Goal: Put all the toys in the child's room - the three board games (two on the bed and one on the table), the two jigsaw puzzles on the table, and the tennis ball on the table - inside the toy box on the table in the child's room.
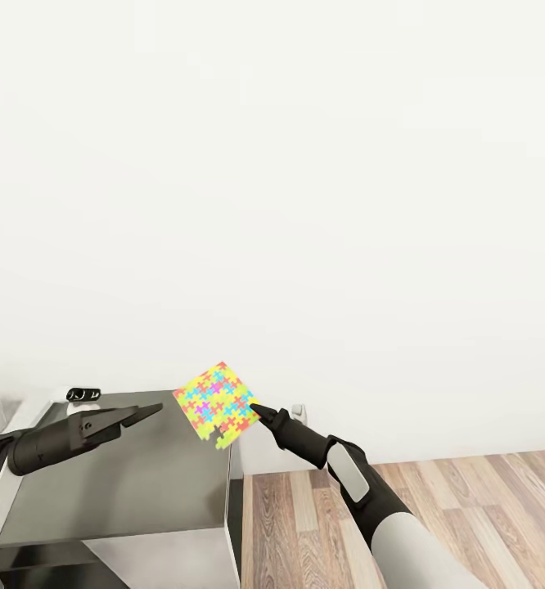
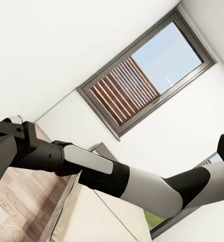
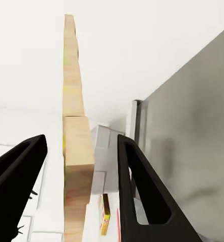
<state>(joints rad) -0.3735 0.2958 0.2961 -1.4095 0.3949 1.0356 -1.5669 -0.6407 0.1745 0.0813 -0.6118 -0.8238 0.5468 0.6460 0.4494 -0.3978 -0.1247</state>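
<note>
Blank white wall across most of the head view. Below it, at the lower left, a dark grey table with a pale edge; at the lower right, wood-plank floor.

Held up in the air beside the table's far right corner: a jigsaw puzzle, a thin flat square sheet of interlocking yellow, green, pink, blue and orange pieces, tilted like a diamond, with a small notch at its lower corner. Pinched at its right edge by the right gripper, arm reaching in from the lower right.

Seen edge-on in the right wrist view: the puzzle as a narrow tan strip with faint colour at its rims, standing between the two black fingers, nearer the one on the side away from the table. A gap visible on both sides there, so contact not clear from that view alone. Behind it, the grey tabletop and small bright printed boxes, too small to read.

Left gripper hanging over the table's left part, fingers spread wide open, nothing between them.

Left wrist view: a window with brown slats and blue sky, and the right arm crossing in front.
</note>
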